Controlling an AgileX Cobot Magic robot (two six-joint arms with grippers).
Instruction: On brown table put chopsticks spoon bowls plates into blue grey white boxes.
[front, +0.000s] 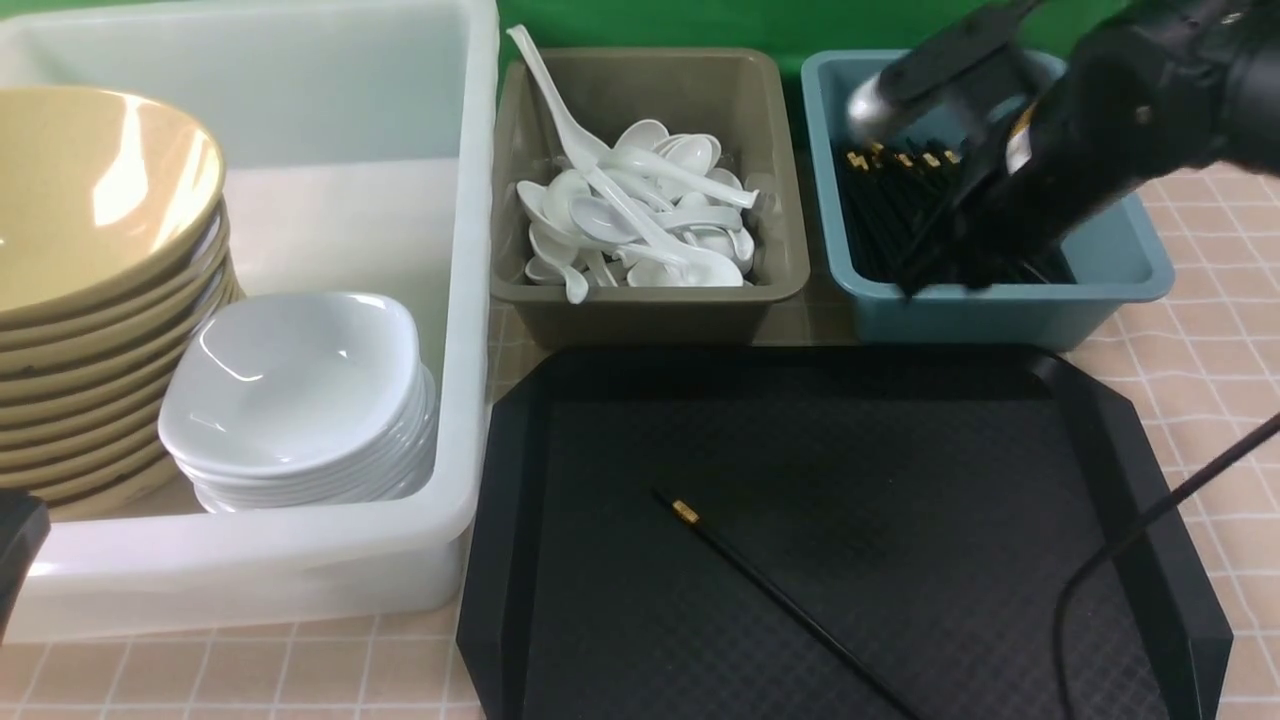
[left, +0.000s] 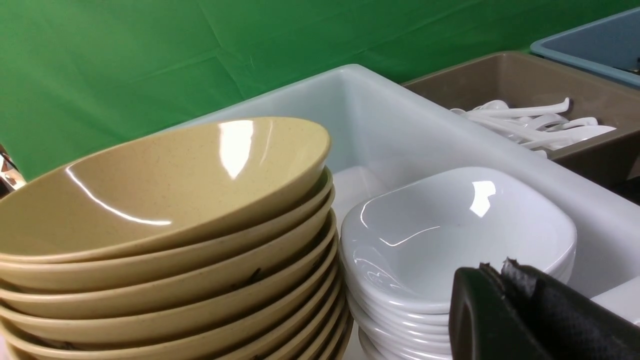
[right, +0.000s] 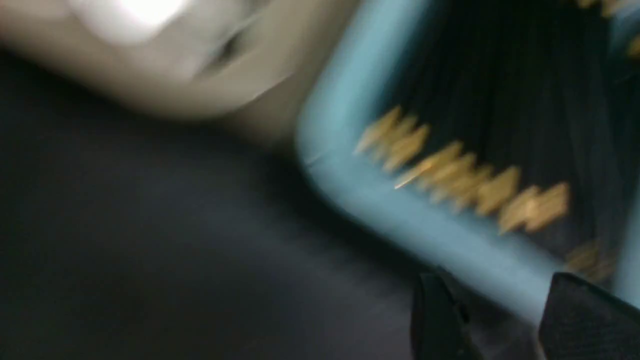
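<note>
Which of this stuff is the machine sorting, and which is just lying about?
Job: stacked mustard-yellow bowls, stacked white square dishes, white soup spoons, black gold-banded chopsticks, one loose chopstick, translucent white bin, olive-grey bin, teal-blue bin, black octagonal tray.
Lying about: black cable, green backdrop.

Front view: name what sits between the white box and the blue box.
The olive-grey box, holding a heap of white spoons, stands between them, as the front view shows.

No text, no labels — none legible (anywhere)
</note>
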